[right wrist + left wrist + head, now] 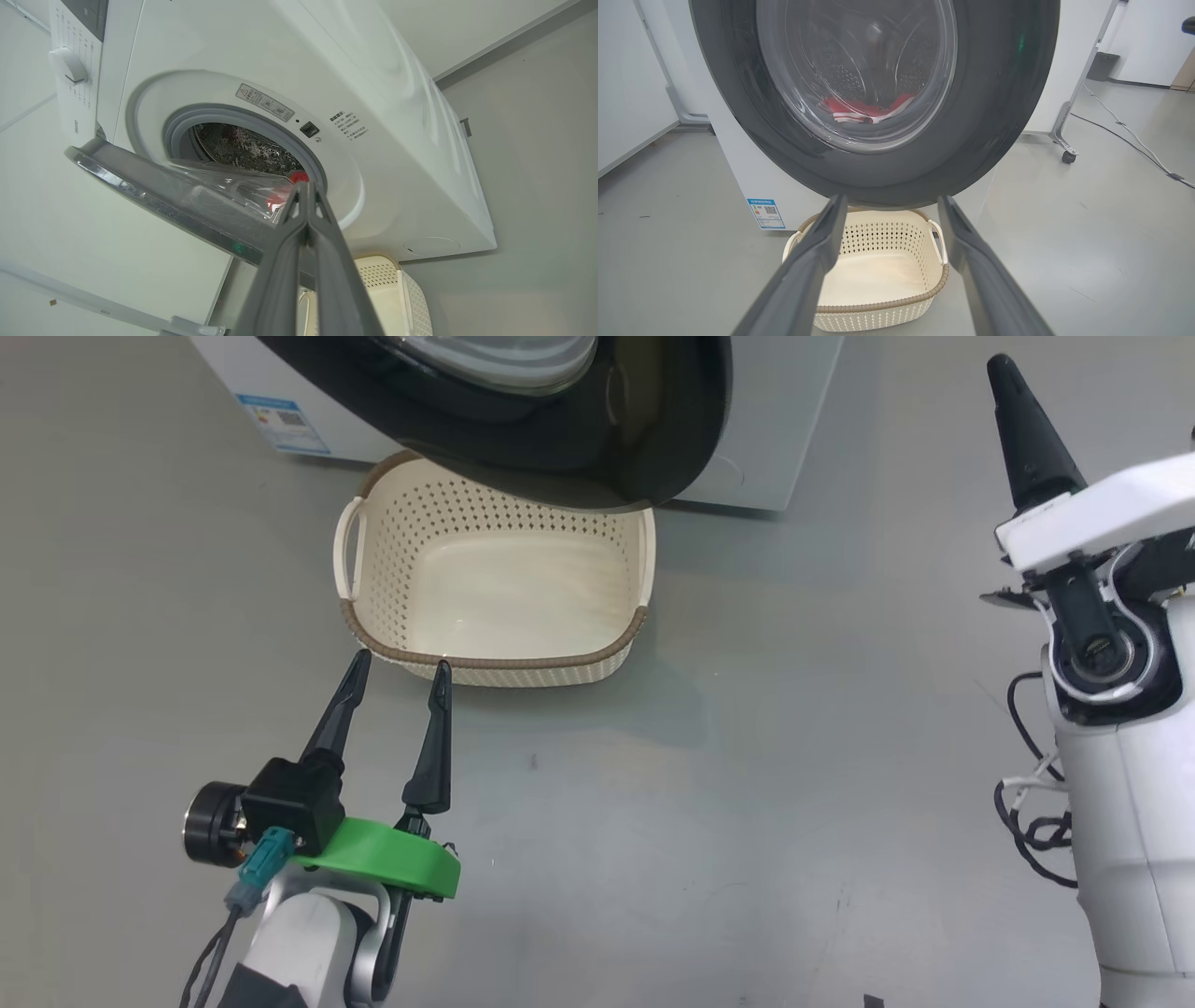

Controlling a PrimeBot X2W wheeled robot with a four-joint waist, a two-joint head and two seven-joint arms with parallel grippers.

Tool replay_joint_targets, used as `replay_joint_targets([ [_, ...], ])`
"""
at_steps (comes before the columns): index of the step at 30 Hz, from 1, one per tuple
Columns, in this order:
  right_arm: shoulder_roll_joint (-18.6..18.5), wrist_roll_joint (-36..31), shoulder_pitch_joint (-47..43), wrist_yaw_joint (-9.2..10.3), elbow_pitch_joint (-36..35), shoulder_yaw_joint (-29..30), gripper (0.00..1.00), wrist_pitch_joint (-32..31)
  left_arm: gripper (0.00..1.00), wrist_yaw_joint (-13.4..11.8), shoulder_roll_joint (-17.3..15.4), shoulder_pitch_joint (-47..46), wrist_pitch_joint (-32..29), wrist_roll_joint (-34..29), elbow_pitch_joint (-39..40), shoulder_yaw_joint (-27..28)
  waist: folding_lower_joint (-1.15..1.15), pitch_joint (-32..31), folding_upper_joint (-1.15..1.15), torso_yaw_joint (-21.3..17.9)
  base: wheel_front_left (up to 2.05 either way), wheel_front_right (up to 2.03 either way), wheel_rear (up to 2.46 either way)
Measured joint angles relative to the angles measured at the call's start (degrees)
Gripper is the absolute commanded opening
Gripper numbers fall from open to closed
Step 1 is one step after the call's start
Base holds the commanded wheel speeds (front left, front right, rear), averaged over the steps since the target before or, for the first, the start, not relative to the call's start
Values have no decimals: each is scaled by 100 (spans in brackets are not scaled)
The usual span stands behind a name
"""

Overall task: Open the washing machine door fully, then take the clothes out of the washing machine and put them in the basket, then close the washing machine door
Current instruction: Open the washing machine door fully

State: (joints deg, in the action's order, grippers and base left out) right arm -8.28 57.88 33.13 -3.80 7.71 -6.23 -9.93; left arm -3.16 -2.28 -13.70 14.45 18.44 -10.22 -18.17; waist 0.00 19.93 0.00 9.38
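1. Bright, even light from overhead; the grey floor (747, 803) carries a soft-edged shadow beside the basket (495, 663).
2. Pale glare streaks the glass of the washing machine door (1008, 116).
3. Both wrist views bow straight lines near the edges; the left tool (892, 199) has fingers (808, 270) that look soft up close.

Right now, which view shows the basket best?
The head view: the basket lies nearly whole below the camera, empty inside, only its far rim hidden by the door. In the left wrist view the open left gripper covers parts of its near side. The right wrist view shows one corner of it.
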Motion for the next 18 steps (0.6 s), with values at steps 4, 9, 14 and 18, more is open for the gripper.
replay_joint_targets([
  [4,74,561,460,231,213,210,0,-512,100,0,4,-97,0,83,4,-82,0,184,0,219,0,0,0],
  [9,116,1036,895,503,413,356,0,-985,100,-5,9,-191,0,172,10,-159,0,354,0,427,0,0,0],
  [14,163,1434,1421,840,638,466,0,-1444,100,-14,18,-252,0,235,27,-226,0,552,0,643,0,0,0],
  [18,189,1635,1806,947,825,506,0,-1727,100,-15,22,-354,0,353,44,-280,0,679,0,780,0,0,0],
])
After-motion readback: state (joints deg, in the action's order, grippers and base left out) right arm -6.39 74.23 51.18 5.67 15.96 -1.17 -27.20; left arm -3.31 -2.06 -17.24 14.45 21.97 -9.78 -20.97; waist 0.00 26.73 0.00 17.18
